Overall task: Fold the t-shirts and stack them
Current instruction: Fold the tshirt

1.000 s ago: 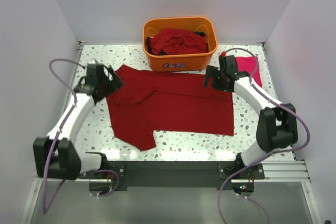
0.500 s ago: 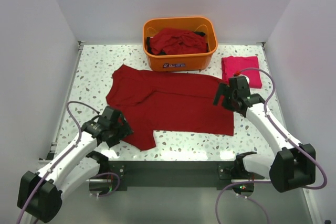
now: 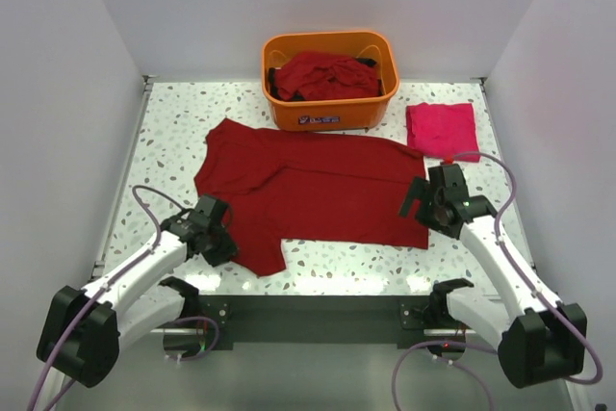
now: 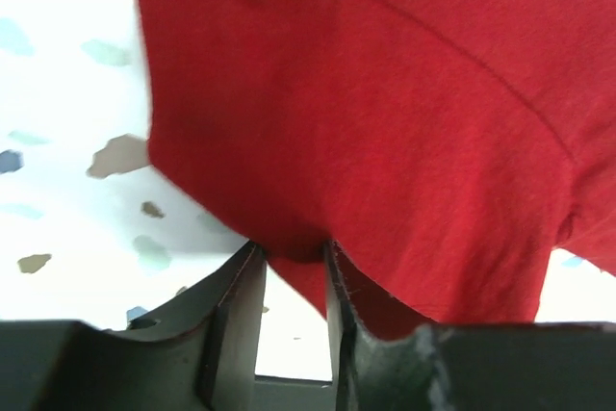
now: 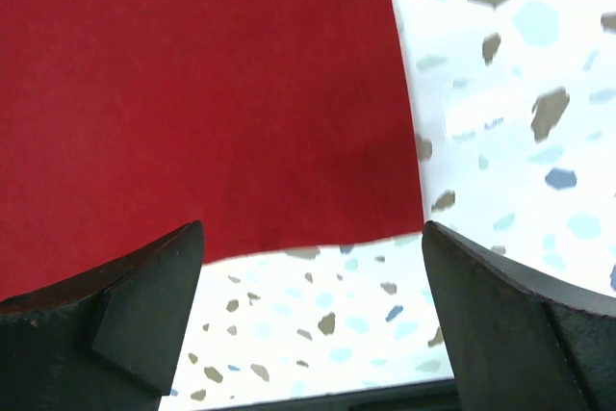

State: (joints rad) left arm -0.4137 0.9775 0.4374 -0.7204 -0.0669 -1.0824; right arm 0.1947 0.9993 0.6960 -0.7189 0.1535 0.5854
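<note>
Speckled table, white walls. The dark red t-shirt lies flat mid-table, surely limp, best taken by corners. The left pincer is closing on its near-left edge; the right pincer gapes empty over the near-right corner.

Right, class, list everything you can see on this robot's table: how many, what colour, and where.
Spread t-shirt: one, dark red, flat across the table's middle.
Folded t-shirt: one, pinkish-red, far right corner.
Crumpled shirts: number unclear, dark red, inside the tub.
Tub: one, orange, far centre, beyond the spread t-shirt.
Table: one, white with speckles.
Left gripper: black, at the near left sleeve, jaws closing on its hem.
Right gripper: black, open, over the spread t-shirt's near right corner.
</note>
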